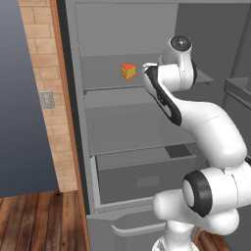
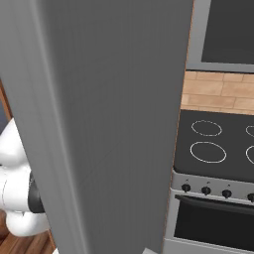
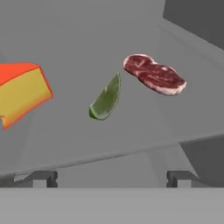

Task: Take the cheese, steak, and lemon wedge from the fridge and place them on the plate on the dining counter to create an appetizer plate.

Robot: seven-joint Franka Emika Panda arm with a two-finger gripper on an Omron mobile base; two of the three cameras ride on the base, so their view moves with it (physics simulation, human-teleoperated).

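The fridge [image 1: 122,127] stands open in front of me, and my arm reaches in at its upper shelf. On that shelf lie the cheese [image 3: 22,94] at the left, the lemon wedge [image 3: 106,98] in the middle and the steak [image 3: 154,74] at the back right. The cheese [image 1: 128,71] is also in the left base view, just left of my wrist. My gripper [image 3: 111,179] is open, short of the shelf's front edge and roughly in line with the lemon wedge, with nothing between its fingertips [image 3: 43,178]. The plate and the dining counter are out of view.
Lower grey shelves and a grey drawer [image 1: 142,179] sit below the upper shelf. A wood-brown panel [image 1: 63,98] and a brick wall lie left of the fridge. In the right base view the grey fridge door [image 2: 109,124] blocks the left; a stove [image 2: 218,149] with an oven stands at the right.
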